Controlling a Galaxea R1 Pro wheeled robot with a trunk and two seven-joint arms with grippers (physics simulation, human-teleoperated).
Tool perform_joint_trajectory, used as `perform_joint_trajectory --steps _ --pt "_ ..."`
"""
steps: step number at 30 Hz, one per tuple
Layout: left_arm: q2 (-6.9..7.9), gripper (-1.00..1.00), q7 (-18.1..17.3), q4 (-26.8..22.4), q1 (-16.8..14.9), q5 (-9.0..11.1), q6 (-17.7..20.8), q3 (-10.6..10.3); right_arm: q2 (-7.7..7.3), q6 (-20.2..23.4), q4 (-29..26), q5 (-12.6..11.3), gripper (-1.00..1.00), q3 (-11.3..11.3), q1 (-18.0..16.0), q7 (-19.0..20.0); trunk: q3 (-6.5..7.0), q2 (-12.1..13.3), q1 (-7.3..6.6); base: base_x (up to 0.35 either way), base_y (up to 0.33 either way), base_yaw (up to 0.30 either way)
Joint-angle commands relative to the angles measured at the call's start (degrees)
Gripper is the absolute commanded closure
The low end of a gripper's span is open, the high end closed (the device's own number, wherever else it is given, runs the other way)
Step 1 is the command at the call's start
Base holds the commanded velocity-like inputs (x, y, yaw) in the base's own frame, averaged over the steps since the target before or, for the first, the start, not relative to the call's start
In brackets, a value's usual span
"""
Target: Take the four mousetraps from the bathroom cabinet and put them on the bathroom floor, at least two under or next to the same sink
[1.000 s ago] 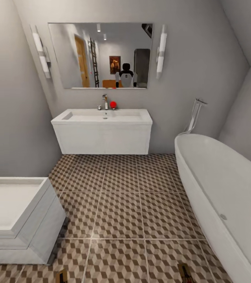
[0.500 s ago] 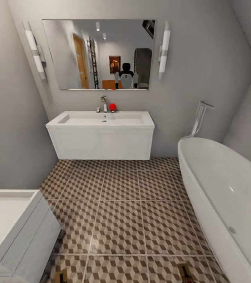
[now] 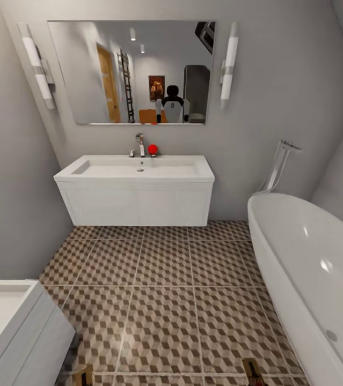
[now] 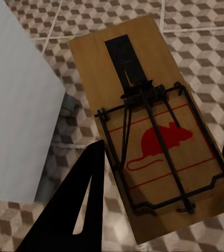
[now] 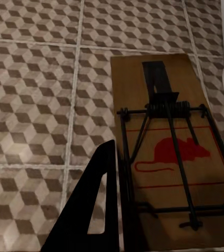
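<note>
Sink [image 3: 133,187] looked bigger than a moment before, so the robot had rolled closer. Each gripper [image 4: 162,168] [image 5: 170,173] pinched a mousetrap [image 4: 149,131] [image 5: 167,152], nearly ready to set on the floor [image 3: 166,300].

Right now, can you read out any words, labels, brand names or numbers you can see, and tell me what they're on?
No readable words or numbers anywhere.
Mousetrap in the left tool: a red mouse silhouette inside red lines, no lettering.
Mousetrap in the right tool: the same red mouse picture, no lettering.
Framed picture reflected in the mirror: too small to read.
</note>
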Motion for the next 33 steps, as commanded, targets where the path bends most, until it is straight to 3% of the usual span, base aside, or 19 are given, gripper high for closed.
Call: perform_joint_trajectory --steps 1,33 --pt "-0.03 1.00 0.3 0.2 -0.1 0.2 -0.3 -0.5 0.02 -0.4 0.0 0.5 1.00 0.0 0.0 -0.3 -0.05 0.0 0.03 0.314 0.000 0.000" --pt "-0.11 1.00 0.2 0.2 -0.1 0.2 -0.3 -0.5 0.02 -1.2 0.0 0.5 1.00 0.0 0.0 -0.3 -0.05 0.0 0.03 0.315 0.000 0.000"
